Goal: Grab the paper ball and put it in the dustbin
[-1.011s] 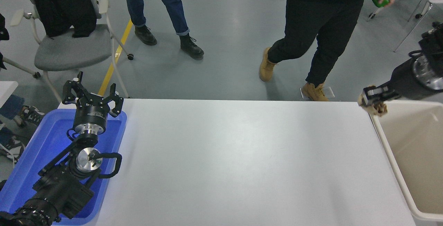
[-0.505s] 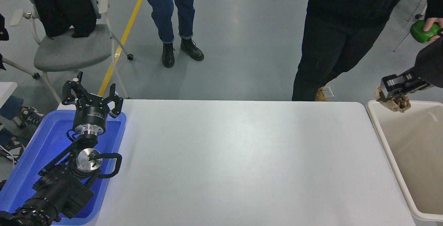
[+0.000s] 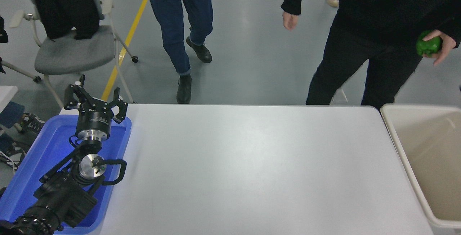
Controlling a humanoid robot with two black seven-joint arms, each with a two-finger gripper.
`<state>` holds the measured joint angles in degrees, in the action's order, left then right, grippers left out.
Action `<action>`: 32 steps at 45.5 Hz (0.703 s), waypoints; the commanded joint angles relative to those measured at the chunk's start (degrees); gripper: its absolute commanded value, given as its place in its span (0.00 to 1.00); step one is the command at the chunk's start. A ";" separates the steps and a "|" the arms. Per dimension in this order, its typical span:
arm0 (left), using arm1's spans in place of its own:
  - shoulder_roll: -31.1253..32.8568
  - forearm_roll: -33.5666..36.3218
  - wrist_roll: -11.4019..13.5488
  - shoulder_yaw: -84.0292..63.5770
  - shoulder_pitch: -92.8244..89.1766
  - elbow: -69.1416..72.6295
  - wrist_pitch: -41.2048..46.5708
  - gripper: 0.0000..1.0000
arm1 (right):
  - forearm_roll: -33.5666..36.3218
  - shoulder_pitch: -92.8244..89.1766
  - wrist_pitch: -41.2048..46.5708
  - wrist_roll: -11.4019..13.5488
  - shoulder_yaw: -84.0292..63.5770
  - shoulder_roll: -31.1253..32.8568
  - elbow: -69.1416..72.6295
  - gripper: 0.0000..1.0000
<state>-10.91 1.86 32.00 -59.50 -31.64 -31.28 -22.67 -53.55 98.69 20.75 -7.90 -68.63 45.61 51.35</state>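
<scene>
The dustbin (image 3: 390,129) is a cream-white rectangular bin at the table's right end, cut off by the picture's right edge. The part of its beige inside that shows holds nothing. The paper ball is out of view. My right arm and gripper are out of view. My left gripper (image 3: 95,100) is open and empty, parked at the lower left above the blue tray (image 3: 32,163).
A person in black stands at the table's far right edge, holding a green pepper (image 3: 428,45) in one hand. Another person in jeans (image 3: 180,22) walks behind the table. A grey chair (image 3: 68,49) stands at the back left. The white table (image 3: 252,166) fills the middle.
My right gripper, which held the paper ball over the dustbin's far corner, has moved out of the picture to the right with the ball. Both people have moved closer.
</scene>
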 commanded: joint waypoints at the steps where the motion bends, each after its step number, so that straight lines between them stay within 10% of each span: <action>1: 0.01 -0.01 -0.01 -0.01 0.00 -0.01 0.00 0.99 | -2.35 -34.59 -10.20 -0.10 21.14 1.07 -22.24 0.00; 31: 0.01 -0.01 0.08 -0.01 -0.09 -0.01 0.00 0.99 | -2.26 -58.70 -13.37 -0.01 55.44 -12.74 -37.11 0.00; 32: 0.01 -0.01 0.08 -0.01 -0.09 -0.01 0.00 0.99 | -2.18 -58.70 -13.37 -0.01 55.71 -12.74 -37.46 0.37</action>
<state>-10.86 1.84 32.00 -59.50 -31.72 -31.29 -22.68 -55.72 43.85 8.03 -7.88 -20.64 34.47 17.18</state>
